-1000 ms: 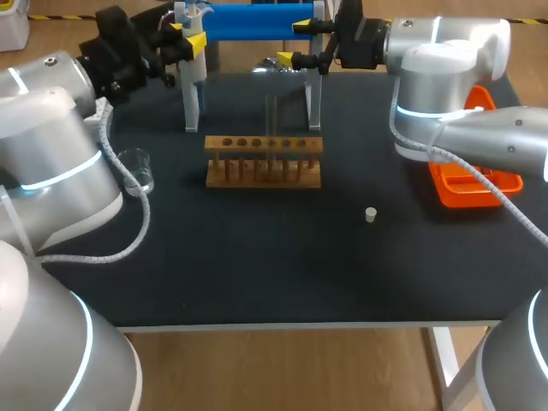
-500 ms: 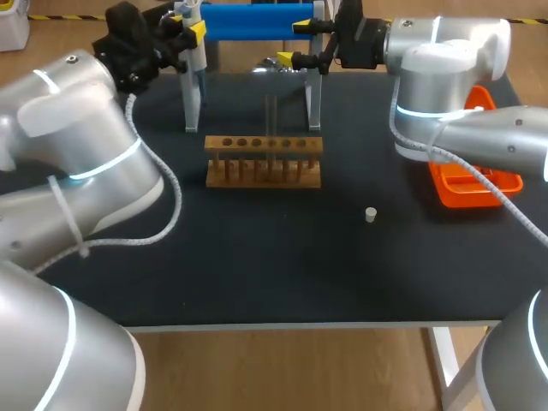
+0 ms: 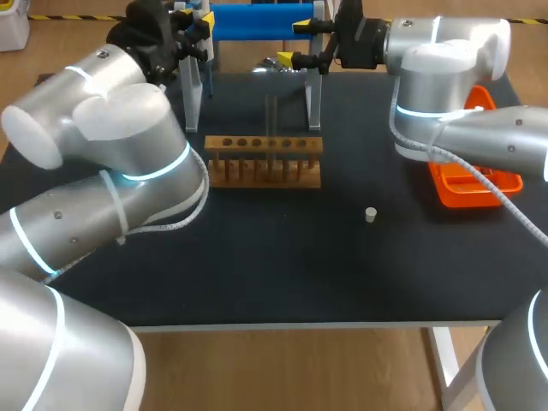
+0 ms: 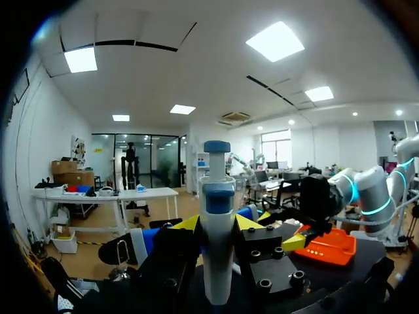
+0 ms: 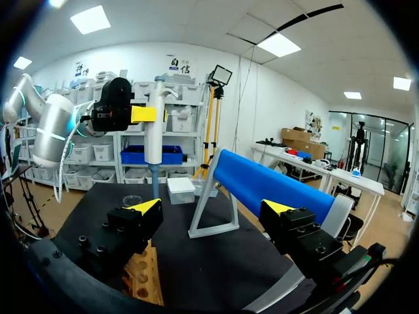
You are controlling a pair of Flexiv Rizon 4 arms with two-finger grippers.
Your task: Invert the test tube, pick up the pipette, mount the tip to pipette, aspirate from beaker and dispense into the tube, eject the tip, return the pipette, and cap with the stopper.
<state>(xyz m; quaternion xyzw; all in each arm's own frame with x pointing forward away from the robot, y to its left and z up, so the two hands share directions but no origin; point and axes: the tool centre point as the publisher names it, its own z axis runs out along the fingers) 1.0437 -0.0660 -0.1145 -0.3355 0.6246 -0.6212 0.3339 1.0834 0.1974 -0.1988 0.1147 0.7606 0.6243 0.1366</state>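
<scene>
A white pipette with a blue plunger cap (image 4: 217, 196) stands upright, clamped between the yellow tips of the left gripper (image 4: 217, 227), beside one end of a blue roller stand (image 3: 257, 21), while the right gripper (image 5: 211, 208) hangs spread apart near the other end.

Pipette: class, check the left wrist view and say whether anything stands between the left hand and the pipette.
Nothing visible does. The pipette stands upright directly between the two yellow fingertips of the left hand, which press on its white body from both sides.
</scene>
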